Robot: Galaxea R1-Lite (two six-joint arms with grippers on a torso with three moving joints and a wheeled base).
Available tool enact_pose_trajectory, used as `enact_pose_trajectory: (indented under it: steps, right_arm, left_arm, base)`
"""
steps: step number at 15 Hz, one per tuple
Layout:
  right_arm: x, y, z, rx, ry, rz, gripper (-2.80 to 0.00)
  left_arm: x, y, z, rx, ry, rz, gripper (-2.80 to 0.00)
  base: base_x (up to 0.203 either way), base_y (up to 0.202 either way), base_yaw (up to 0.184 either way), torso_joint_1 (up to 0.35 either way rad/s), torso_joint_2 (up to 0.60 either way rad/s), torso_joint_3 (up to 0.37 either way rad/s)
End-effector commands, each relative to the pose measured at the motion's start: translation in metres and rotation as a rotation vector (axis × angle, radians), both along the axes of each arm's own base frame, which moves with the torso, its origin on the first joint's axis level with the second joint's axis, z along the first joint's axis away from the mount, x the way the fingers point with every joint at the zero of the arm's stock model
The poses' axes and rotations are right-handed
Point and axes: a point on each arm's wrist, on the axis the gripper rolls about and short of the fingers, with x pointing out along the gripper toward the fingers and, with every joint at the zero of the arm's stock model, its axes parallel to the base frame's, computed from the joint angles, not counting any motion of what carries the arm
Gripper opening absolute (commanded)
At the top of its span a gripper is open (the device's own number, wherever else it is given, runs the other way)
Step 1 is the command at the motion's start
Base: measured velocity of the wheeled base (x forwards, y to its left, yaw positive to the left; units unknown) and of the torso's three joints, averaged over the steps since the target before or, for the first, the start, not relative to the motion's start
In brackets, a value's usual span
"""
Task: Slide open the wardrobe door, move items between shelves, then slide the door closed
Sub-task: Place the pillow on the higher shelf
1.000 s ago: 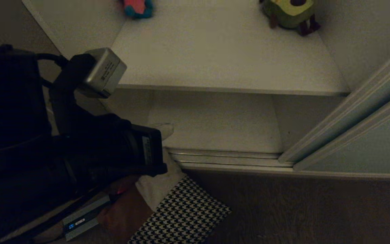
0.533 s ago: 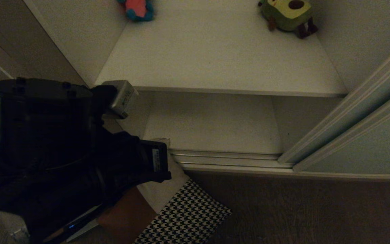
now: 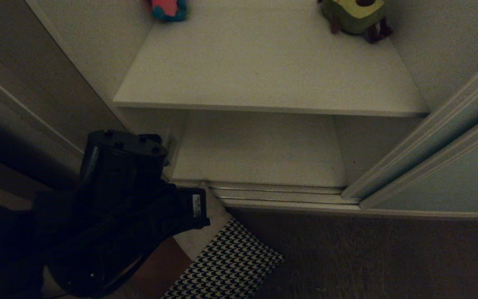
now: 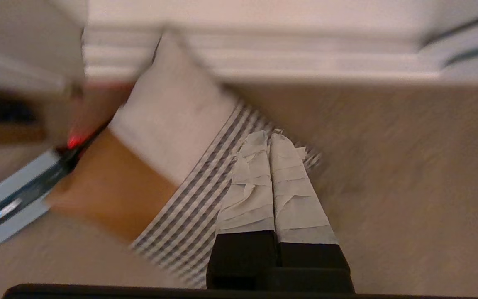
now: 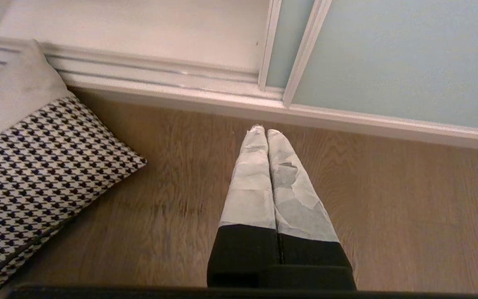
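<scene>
My left end effector (image 4: 270,137) clenched, empty, above cushion (image 4: 206,174); soft, light, floppy; pinch houndstooth corner, expect sag.

Far corners inside the wardrobe — pink-and-teal plush toy (image 3: 169,9), avocado plush toy (image 3: 356,16); below, dark wood-grain floor (image 3: 367,257) — silver-grey power brick (image 4: 13,203), blue-lit.

Wardrobe stood open; the sliding wardrobe door (image 3: 450,166) sat pushed to the right on silver floor rails (image 3: 280,193). Upper shelf (image 3: 264,70) held a pink-and-teal plush toy (image 3: 168,9) at far left and a green plush toy (image 3: 357,16) at far right. Lower shelf (image 3: 259,149) lay beneath it. The black left arm (image 3: 114,207) filled the near left, above a houndstooth cushion (image 3: 230,265) on the dark floor (image 3: 388,257).
</scene>
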Motion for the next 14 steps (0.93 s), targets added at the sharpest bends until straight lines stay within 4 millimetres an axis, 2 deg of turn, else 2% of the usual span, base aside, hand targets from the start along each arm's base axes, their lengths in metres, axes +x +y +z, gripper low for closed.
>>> enact_pose_trajectory:
  steps: [1, 9, 14]
  right_arm:
    - [0.000, 0.000, -0.001, 0.000, 0.003, 0.000, -2.80]
    - [0.000, 0.000, -0.001, 0.001, 0.003, -0.001, -2.80]
    - [0.000, 0.000, -0.001, 0.000, 0.003, 0.000, -2.80]
  left_arm:
    - [0.001, -0.001, -0.014, 0.085, 0.082, 0.007, -2.80]
    - [0.010, 0.003, -0.051, 0.164, 0.207, 0.064, -2.80]
    - [0.036, 0.011, -0.073, 0.200, 0.266, 0.149, -2.80]
  base:
    - [0.000, 0.000, 0.000, 0.000, 0.00, -0.151]
    - [0.000, 0.000, 0.000, 0.003, 0.00, -0.192]
    - [0.000, 0.000, 0.000, 0.000, 0.00, -0.196]
